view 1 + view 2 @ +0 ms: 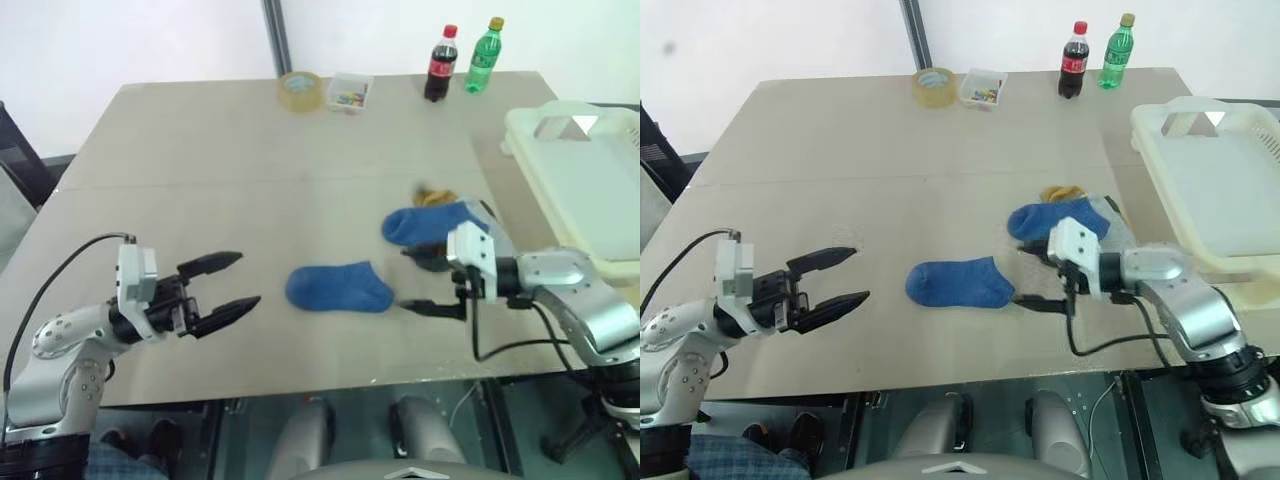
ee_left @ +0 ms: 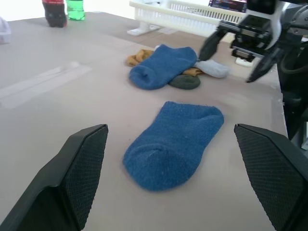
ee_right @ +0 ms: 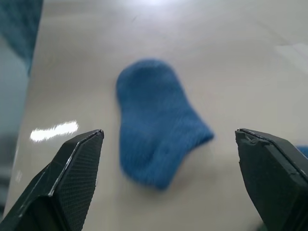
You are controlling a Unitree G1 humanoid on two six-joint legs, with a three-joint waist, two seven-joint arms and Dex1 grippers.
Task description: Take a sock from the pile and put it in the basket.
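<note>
A royal-blue sock [image 1: 340,287] lies flat and alone on the table near its front edge. My open right gripper [image 1: 420,281] is just to its right, pointing at it, with nothing between its fingers. My open left gripper [image 1: 226,285] is a short way to its left, also pointing at it. In the right wrist view the sock [image 3: 156,120] lies ahead between the fingers. Behind the right gripper is the pile [image 1: 440,215], with a second blue sock on top of mustard-yellow and grey ones. The cream-white basket [image 1: 520,140] stands at the table's right edge.
At the table's far edge stand a roll of tape [image 1: 300,90], a small clear box of coloured bits [image 1: 350,92], a cola bottle [image 1: 441,64] and a green bottle [image 1: 484,42]. The tan table [image 1: 250,180] is bare in the middle and on the left.
</note>
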